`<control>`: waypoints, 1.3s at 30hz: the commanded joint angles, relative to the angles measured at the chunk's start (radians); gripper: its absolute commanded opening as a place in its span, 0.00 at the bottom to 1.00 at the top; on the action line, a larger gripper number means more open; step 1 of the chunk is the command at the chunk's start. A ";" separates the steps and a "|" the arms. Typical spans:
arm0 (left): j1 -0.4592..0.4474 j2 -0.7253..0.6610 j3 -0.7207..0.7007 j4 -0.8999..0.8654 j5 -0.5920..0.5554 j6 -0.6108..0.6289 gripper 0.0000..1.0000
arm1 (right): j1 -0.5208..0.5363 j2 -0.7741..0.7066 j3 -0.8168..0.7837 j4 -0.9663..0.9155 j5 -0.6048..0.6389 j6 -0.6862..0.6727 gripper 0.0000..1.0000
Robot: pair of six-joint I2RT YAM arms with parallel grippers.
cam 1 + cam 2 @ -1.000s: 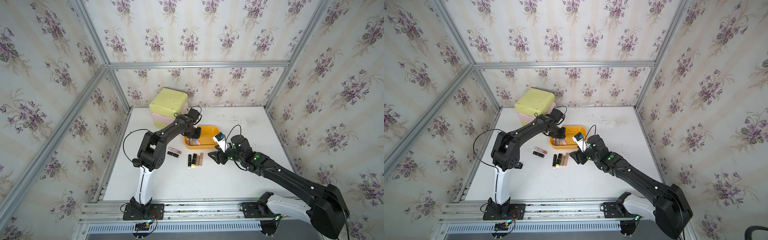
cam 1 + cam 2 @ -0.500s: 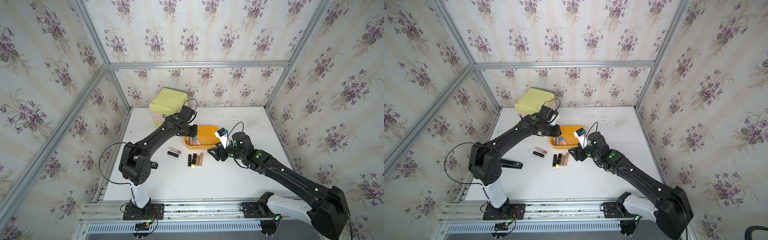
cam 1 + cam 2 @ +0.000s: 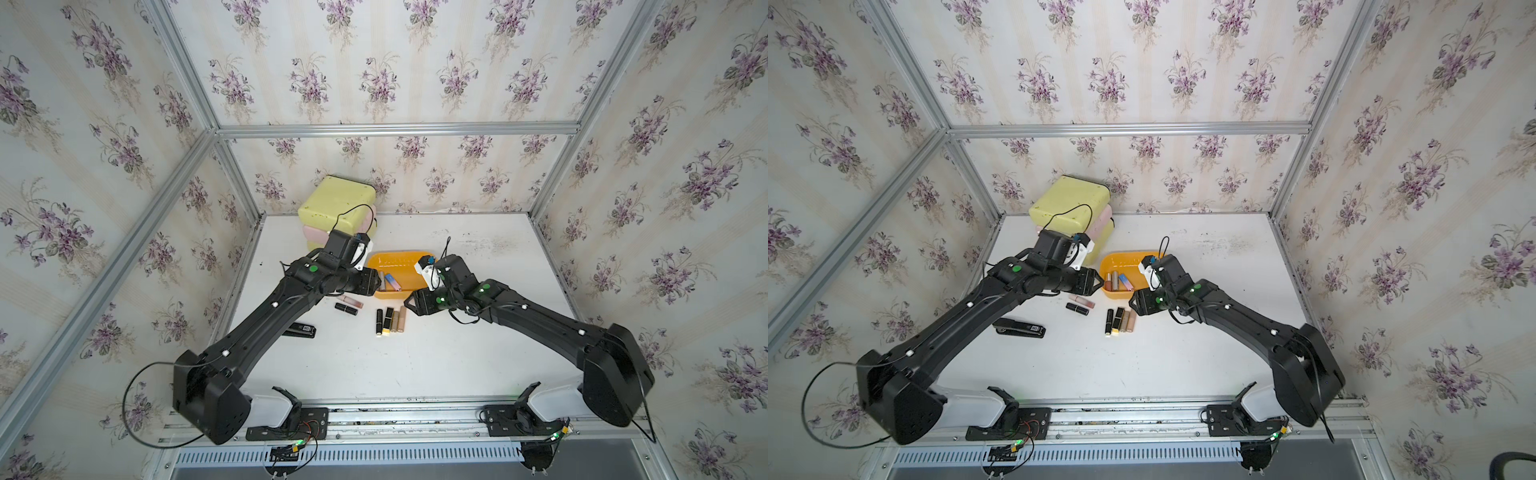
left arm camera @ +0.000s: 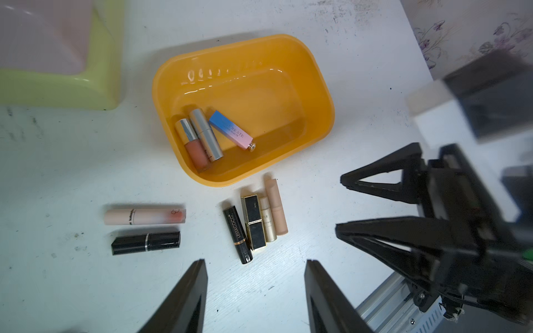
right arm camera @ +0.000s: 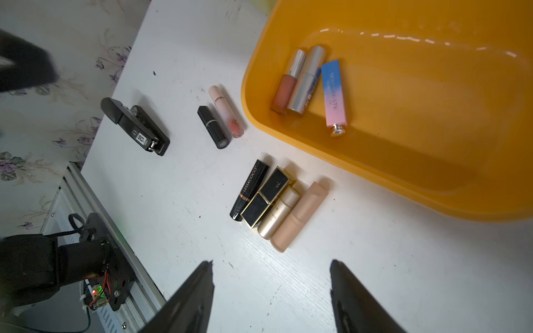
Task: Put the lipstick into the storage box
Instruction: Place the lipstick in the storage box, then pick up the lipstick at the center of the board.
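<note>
A: Front of the tabletop [image 3: 374, 365] is bare white, both arms reaching in from the rail. First thing we meet, toward the left edge, is a black stapler [image 3: 300, 330], lying flat.

B: And just past it, mid-table, a row of four tubes side by side, touching: a black lipstick [image 4: 238, 235], a black-and-gold square one [image 4: 253, 222], a pale gold one [image 4: 267, 218] and a beige one [image 4: 277, 206].

A: The right gripper [image 5: 271, 297] hangs above the table just to the right of that row. Fingers spread wide, nothing between them.

B: Agreed, clear daylight there. To the left of the row, two more lie parallel, close together: a black lipstick with a silver band [image 4: 146, 243], and beyond it a pale pink gloss tube [image 4: 145, 216].

A: Left gripper [image 4: 255, 297] is over that stretch, beside the storage box. Fingers apart, empty as well.

B: Now the storage box [image 4: 317, 86] itself, orange-yellow, sitting about mid-table, its near wall just beyond the beige tube. Three pieces inside, all in its left end.

A: A peach gloss with a silver cap [image 4: 192, 144], a silver tube [image 4: 206, 134] pressed against it, and a blue-to-pink square lipstick [image 4: 230, 130] angled off with one end at the silver tube.

B: The rest of the smooth floor is open. Far back, in the left rear corner, the stacked pale green and pink boxes [image 3: 336, 203].
</note>
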 commanded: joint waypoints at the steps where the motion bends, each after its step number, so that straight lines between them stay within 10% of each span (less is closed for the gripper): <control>1: 0.020 -0.097 -0.064 -0.013 0.001 0.014 0.69 | 0.027 0.080 0.051 -0.108 0.076 0.062 0.66; 9: 0.054 -0.263 -0.212 -0.018 0.016 -0.004 0.99 | 0.106 0.254 0.147 -0.194 0.238 0.084 0.62; 39: 0.069 -0.282 -0.316 0.020 0.037 -0.013 1.00 | 0.149 0.372 0.179 -0.170 0.250 0.105 0.46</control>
